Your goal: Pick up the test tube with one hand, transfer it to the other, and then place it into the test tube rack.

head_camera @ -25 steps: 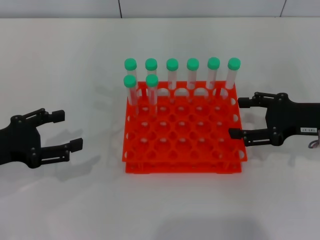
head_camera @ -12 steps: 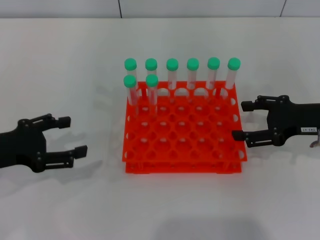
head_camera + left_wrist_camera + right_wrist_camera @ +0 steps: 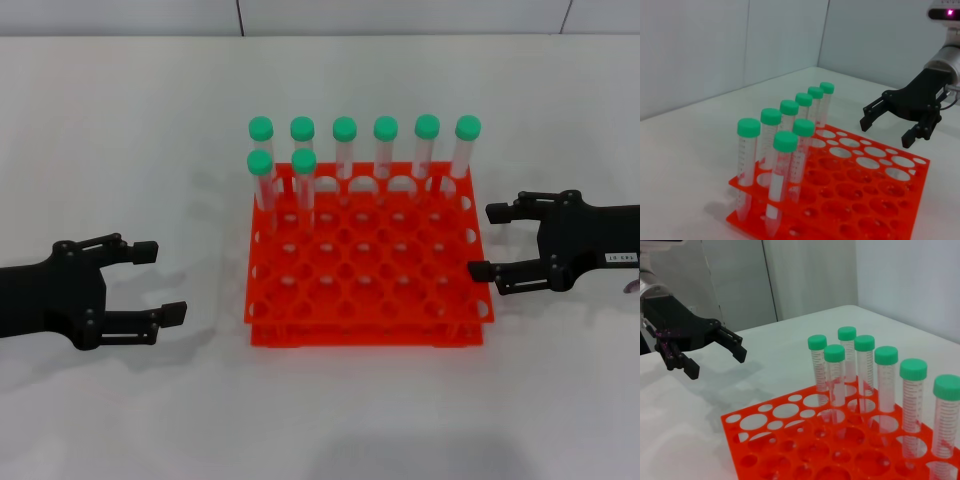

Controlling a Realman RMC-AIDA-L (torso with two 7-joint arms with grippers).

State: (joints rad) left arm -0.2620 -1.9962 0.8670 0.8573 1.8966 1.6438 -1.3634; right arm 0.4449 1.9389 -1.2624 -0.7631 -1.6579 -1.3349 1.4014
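Eight green-capped test tubes (image 3: 304, 180) stand upright, caps up, in the far rows of the orange-red rack (image 3: 365, 290) on a plain white surface (image 3: 130, 130). The left gripper (image 3: 165, 280) and the right gripper (image 3: 487, 240) flank the rack, fingers apart, holding nothing

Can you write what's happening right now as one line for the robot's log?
left gripper: open, empty, left of rack | right gripper: open, empty, right of rack | tubes: eight standing in rack | none held
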